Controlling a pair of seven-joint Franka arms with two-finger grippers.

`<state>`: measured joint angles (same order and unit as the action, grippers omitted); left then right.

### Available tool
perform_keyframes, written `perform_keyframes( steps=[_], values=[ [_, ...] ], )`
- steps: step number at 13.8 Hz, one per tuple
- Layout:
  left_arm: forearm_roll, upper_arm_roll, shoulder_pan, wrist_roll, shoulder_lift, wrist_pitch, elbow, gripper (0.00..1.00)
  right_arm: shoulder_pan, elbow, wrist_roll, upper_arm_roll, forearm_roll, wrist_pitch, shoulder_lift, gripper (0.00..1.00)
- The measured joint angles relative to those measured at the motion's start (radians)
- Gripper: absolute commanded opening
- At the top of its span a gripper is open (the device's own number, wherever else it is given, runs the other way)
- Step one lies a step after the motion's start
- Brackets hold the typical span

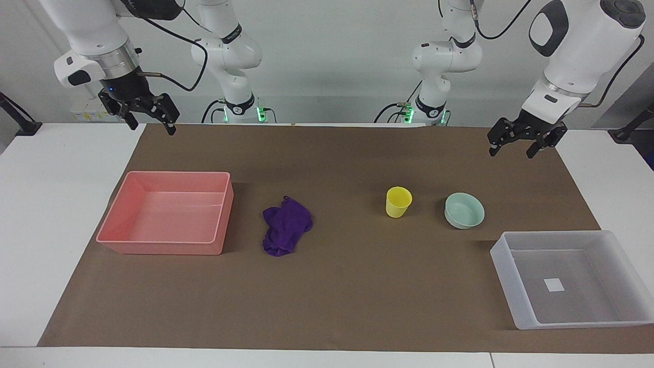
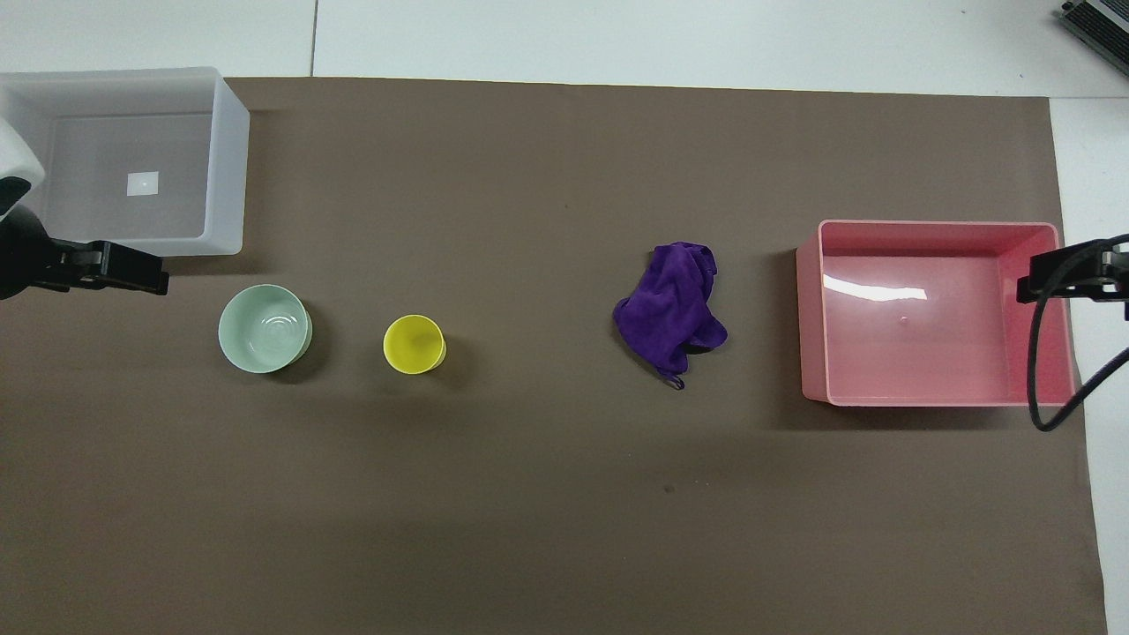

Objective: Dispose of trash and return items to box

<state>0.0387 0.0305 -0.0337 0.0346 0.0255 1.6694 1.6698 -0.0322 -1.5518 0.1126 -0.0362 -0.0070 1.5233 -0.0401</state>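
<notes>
The trash, a crumpled purple cloth, lies on the brown mat between the pink bin and the yellow cup. The cup stands upright beside the mint-green bowl. The translucent box sits at the left arm's end, farther from the robots than the bowl, with nothing in it. My left gripper hangs open and holds nothing, over the mat's edge at that end. At the right arm's end my right gripper hangs open too, high over the pink bin's outer end.
A pink rectangular bin with nothing inside sits on the mat beside the cloth, toward the right arm's end. White tabletop borders the mat at both ends. A black cable loops down from the right arm's wrist.
</notes>
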Motion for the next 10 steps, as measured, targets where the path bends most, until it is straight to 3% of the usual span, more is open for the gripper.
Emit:
perform_keyframes(
  steps=[10],
  values=[
    [0.0,0.002,0.0,0.0,0.004,0.05,0.033,1.0,0.001,-0.027,-0.002,0.001,0.0,0.0,-0.017,1.0]
  ],
)
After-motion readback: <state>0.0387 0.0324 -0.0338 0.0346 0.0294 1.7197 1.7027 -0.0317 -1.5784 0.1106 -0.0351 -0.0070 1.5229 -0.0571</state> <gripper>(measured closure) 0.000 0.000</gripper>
